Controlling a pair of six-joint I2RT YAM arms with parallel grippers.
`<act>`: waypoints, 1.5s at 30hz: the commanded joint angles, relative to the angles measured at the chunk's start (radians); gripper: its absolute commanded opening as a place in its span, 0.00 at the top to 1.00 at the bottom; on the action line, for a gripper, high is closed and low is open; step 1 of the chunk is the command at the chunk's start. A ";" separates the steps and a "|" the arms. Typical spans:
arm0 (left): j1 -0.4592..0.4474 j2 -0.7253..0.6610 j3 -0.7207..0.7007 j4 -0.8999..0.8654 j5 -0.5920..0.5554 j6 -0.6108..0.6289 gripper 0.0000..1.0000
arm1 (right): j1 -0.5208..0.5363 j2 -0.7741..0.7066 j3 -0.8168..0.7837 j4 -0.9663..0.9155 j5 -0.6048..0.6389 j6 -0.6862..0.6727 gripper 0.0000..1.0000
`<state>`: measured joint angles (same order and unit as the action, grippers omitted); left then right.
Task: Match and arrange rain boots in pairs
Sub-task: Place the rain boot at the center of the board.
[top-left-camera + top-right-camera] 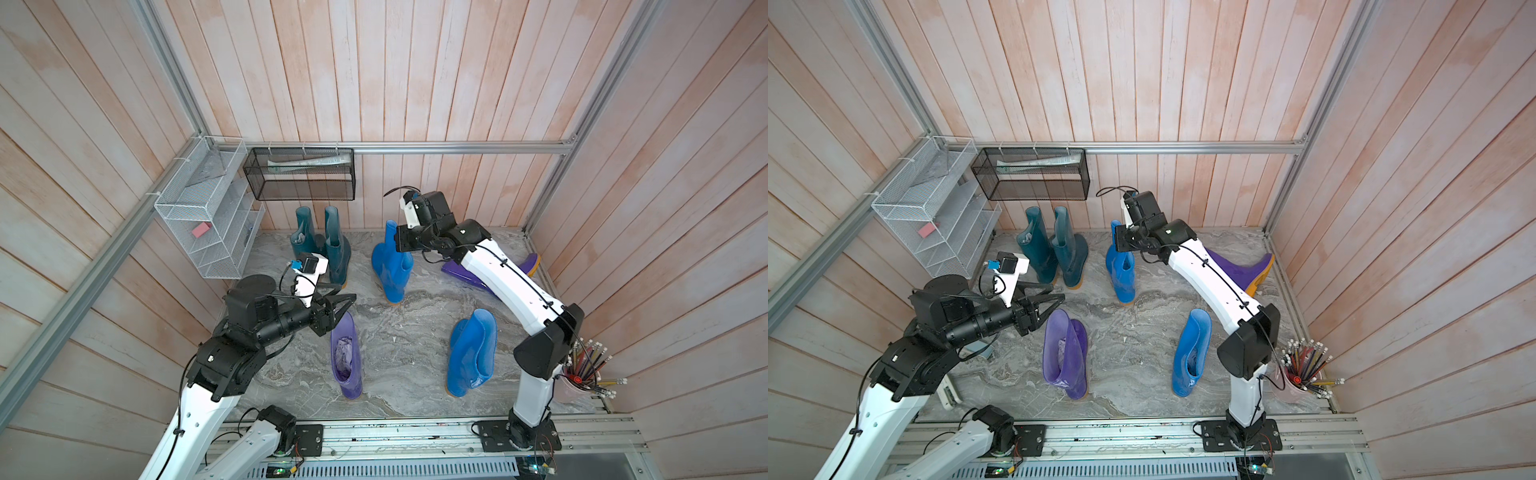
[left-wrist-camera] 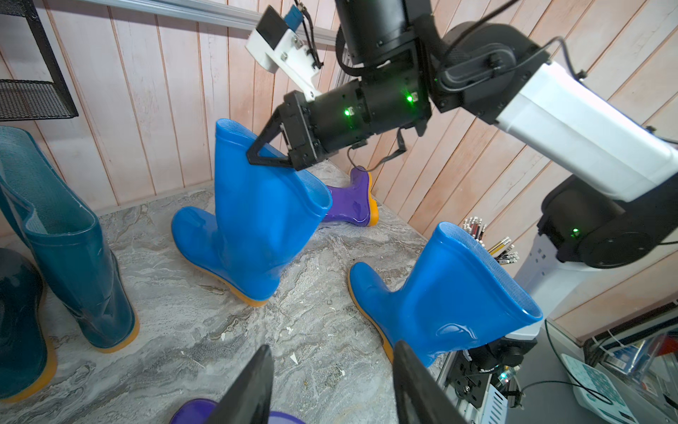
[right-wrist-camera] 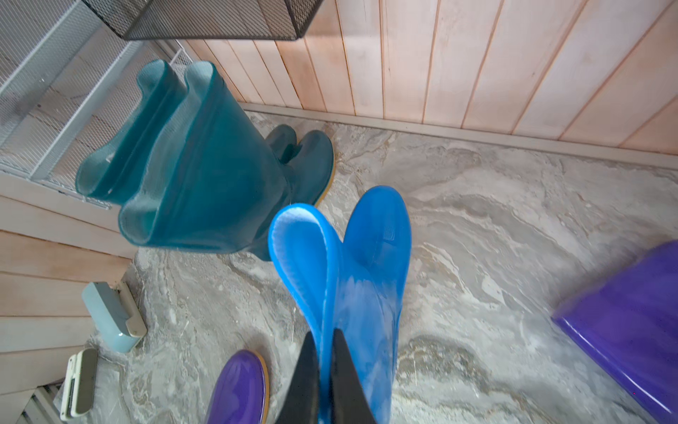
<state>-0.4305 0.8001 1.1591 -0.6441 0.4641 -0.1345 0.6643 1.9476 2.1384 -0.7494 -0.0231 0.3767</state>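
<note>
Right gripper pinches the rim of the upright glossy bright-blue rubber boot near the worktop's back edge, its blue mate standing frontward; left gripper hangs parted, empty.

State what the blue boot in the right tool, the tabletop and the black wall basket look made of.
Blue boot: rubber or PVC, glossy; sharp highlights. Tabletop: grey veined stone look, matte; possibly printed. Black wall basket: fine see-through mesh, probably painted metal.
</note>
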 commanded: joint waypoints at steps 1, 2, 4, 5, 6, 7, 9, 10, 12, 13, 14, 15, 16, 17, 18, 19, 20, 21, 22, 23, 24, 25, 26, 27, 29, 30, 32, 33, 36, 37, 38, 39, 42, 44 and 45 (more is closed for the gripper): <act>-0.005 -0.012 0.005 -0.007 0.001 0.013 0.46 | -0.016 0.074 0.180 0.018 0.009 0.022 1.00; -0.004 -0.013 0.003 -0.008 0.001 0.015 0.46 | -0.018 0.106 0.226 0.004 0.008 0.026 1.00; -0.004 -0.013 0.001 -0.013 0.002 0.018 0.46 | -0.024 0.170 0.312 -0.016 0.005 0.040 1.00; -0.004 -0.014 0.001 -0.017 -0.001 0.021 0.46 | -0.029 0.192 0.338 -0.014 -0.002 0.048 1.00; -0.004 -0.012 0.003 -0.021 -0.001 0.022 0.46 | -0.036 0.215 0.360 -0.009 -0.013 0.059 1.00; -0.004 -0.013 0.003 -0.024 0.000 0.024 0.46 | -0.040 0.231 0.371 -0.002 -0.022 0.069 1.00; -0.004 -0.012 0.007 -0.030 0.001 0.027 0.46 | -0.053 0.258 0.376 0.028 -0.041 0.087 1.00; -0.004 -0.013 0.008 -0.032 0.001 0.029 0.46 | -0.056 0.264 0.376 0.035 -0.052 0.093 1.00; -0.004 -0.015 0.007 -0.037 -0.001 0.032 0.46 | -0.067 0.279 0.376 0.051 -0.070 0.103 1.00; -0.004 -0.016 0.006 -0.038 0.000 0.032 0.46 | -0.071 0.285 0.376 0.054 -0.076 0.106 1.00; -0.004 -0.018 0.004 -0.037 -0.001 0.032 0.46 | -0.076 0.290 0.374 0.056 -0.081 0.108 1.00; -0.003 -0.019 0.001 -0.038 -0.002 0.032 0.46 | -0.079 0.294 0.373 0.060 -0.089 0.110 1.00; -0.005 -0.020 0.001 -0.038 -0.001 0.032 0.46 | -0.083 0.296 0.372 0.063 -0.096 0.112 1.00; -0.004 -0.018 -0.001 -0.038 -0.001 0.032 0.46 | -0.084 0.299 0.367 0.067 -0.104 0.113 1.00; -0.005 -0.016 -0.002 -0.036 -0.002 0.032 0.46 | -0.088 0.301 0.364 0.071 -0.111 0.113 1.00; -0.004 -0.016 -0.001 -0.037 -0.001 0.032 0.46 | -0.088 0.302 0.361 0.075 -0.117 0.114 1.00; -0.004 -0.017 -0.001 -0.036 -0.002 0.030 0.46 | -0.091 0.304 0.358 0.080 -0.127 0.116 1.00; -0.004 -0.016 -0.001 -0.034 -0.002 0.029 0.46 | -0.093 0.307 0.355 0.084 -0.133 0.117 1.00; -0.004 -0.019 -0.002 -0.032 -0.002 0.029 0.46 | -0.095 0.308 0.354 0.088 -0.139 0.119 1.00; -0.004 -0.019 0.000 -0.031 -0.003 0.028 0.46 | -0.095 0.311 0.354 0.089 -0.147 0.120 1.00; -0.004 -0.020 -0.001 -0.031 -0.003 0.027 0.46 | -0.095 0.313 0.354 0.090 -0.152 0.120 1.00; -0.004 -0.020 0.001 -0.030 -0.004 0.027 0.46 | -0.096 0.316 0.354 0.091 -0.157 0.120 1.00; -0.005 -0.019 0.003 -0.032 -0.005 0.026 0.46 | -0.097 0.318 0.354 0.092 -0.162 0.122 1.00; -0.004 -0.020 0.003 -0.032 -0.007 0.026 0.46 | -0.097 0.320 0.354 0.095 -0.166 0.124 1.00; -0.004 -0.020 0.004 -0.034 -0.007 0.024 0.46 | -0.098 0.322 0.354 0.101 -0.178 0.128 1.00; -0.004 -0.020 0.005 -0.035 -0.010 0.024 0.46 | -0.100 0.323 0.354 0.104 -0.182 0.130 1.00; -0.004 -0.021 0.008 -0.037 -0.011 0.022 0.46 | -0.101 0.324 0.354 0.108 -0.185 0.132 1.00; -0.004 -0.021 0.007 -0.037 -0.011 0.022 0.46 | -0.100 0.323 0.354 0.108 -0.187 0.134 1.00; -0.004 -0.021 0.004 -0.036 -0.011 0.021 0.46 | -0.101 0.327 0.354 0.110 -0.191 0.136 1.00; -0.004 -0.020 0.006 -0.038 -0.012 0.021 0.46 | -0.101 0.327 0.354 0.110 -0.193 0.136 1.00; -0.004 -0.019 0.007 -0.038 -0.010 0.020 0.46 | -0.103 0.328 0.354 0.111 -0.196 0.137 1.00; -0.004 -0.016 0.008 -0.038 -0.010 0.019 0.46 | -0.103 0.330 0.354 0.112 -0.199 0.139 1.00; -0.004 -0.016 0.008 -0.037 -0.008 0.019 0.46 | -0.103 0.329 0.354 0.114 -0.206 0.140 0.99; -0.004 -0.018 0.008 -0.039 -0.011 0.019 0.46 | -0.103 0.329 0.354 0.114 -0.208 0.140 0.96; -0.004 -0.019 0.009 -0.039 -0.013 0.018 0.46 | -0.103 0.328 0.354 0.112 -0.207 0.140 0.92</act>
<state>-0.4316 0.7891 1.1591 -0.6704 0.4637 -0.1165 0.5686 2.2776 2.4660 -0.7326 -0.2070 0.5079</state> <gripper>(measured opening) 0.541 0.070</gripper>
